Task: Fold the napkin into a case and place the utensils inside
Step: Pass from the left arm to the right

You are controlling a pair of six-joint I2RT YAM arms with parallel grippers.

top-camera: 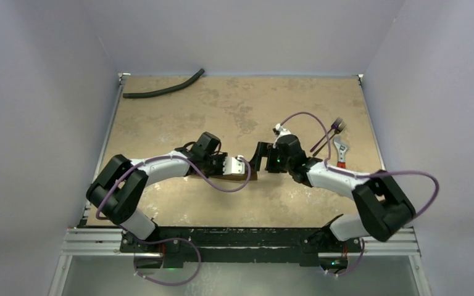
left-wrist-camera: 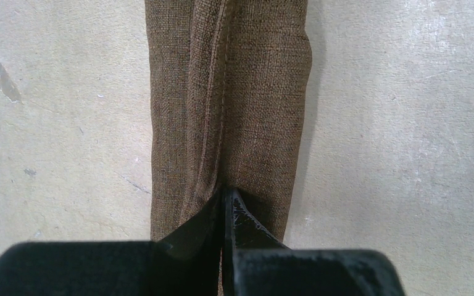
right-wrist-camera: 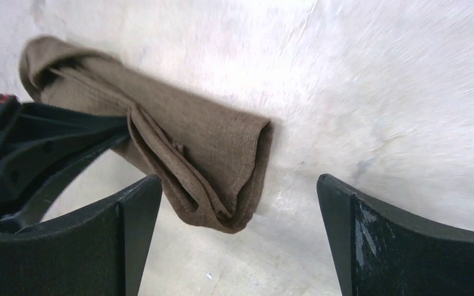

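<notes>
The napkin (left-wrist-camera: 247, 92) is a brown cloth folded into a long narrow strip that lies on the table. My left gripper (left-wrist-camera: 224, 198) is shut, pinching the strip's middle fold partway along its length. In the top view it (top-camera: 244, 168) sits over the napkin (top-camera: 250, 177) at mid-table. My right gripper (right-wrist-camera: 237, 185) is open, with the napkin's rounded folded end (right-wrist-camera: 222, 160) just ahead of the gap between its fingers and touching neither. From above, the right gripper (top-camera: 260, 159) faces the left one closely. The utensils (top-camera: 328, 137) lie at the right side, fork tines pointing away.
A long black hose (top-camera: 163, 90) curves along the far left corner. A silver tool with a red handle (top-camera: 340, 154) lies beside the utensils. The left gripper's dark body (right-wrist-camera: 31, 148) fills the left of the right wrist view. Purple cables loop off both arms.
</notes>
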